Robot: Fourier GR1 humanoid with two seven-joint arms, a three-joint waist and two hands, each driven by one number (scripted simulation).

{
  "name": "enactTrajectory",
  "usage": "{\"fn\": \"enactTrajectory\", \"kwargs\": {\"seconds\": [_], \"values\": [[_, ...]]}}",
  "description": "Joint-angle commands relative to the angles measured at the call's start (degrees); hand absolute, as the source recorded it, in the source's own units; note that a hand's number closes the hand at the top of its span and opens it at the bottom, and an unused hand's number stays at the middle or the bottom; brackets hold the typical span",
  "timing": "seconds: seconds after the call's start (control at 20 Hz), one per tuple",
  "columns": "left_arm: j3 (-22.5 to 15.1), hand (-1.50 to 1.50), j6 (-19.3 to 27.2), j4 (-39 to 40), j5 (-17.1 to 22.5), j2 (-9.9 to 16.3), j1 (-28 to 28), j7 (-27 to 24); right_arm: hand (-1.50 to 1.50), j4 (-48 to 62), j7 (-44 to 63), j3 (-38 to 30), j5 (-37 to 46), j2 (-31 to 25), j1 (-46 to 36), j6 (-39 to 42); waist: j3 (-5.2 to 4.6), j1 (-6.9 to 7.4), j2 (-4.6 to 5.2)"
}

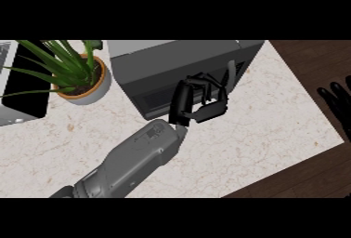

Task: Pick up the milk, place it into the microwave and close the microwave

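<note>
One hand does the work: the left hand, fingers curled and apparently holding nothing, rests against the front of the microwave, which lies directly beyond it, its door seemingly shut. No milk shows; presumably it sits inside. Far right, the right hand rests open beside the counter. A potted plant stands left.

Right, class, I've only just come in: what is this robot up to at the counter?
The left robot hand is at the front of the dark microwave, fingers curled against it. No milk is in view. The right robot hand rests open at the right edge. A potted plant stands left of the microwave.
</note>
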Motion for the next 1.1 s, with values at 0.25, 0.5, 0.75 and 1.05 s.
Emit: {"fn": "enactTrajectory", "kwargs": {"seconds": [0.25, 0.5, 0.75, 1.05], "values": [[2.1, 1.5, -1.1, 5.0, 3.1, 0.0, -4.1, -2.8, -1.5, -1.1, 2.6, -0.4, -3.3, -1.2, -1.0, -0.6, 0.0, -0.82, 0.64], [2.9, 1.5, -1.2, 5.7, 4.6, 0.0, -4.5, -4.2, -1.5, -1.5, 3.5, -1.4, -4.8, -2.3, -1.2, -0.9, 0.02, -1.16, 0.68], [1.9, 1.5, -1.5, 6.2, 5.6, 0.0, -4.3, -5.8, -1.5, -1.3, 4.5, -1.9, -6.8, -3.1, -1.9, -1.0, 0.1, -0.77, 0.99], [1.4, 1.5, -1.9, 6.9, 6.8, 0.0, -4.3, -7.6, -1.5, -1.8, 5.5, -2.5, -8.4, -4.3, -1.9, -0.9, 0.13, -1.24, 1.04]]}}
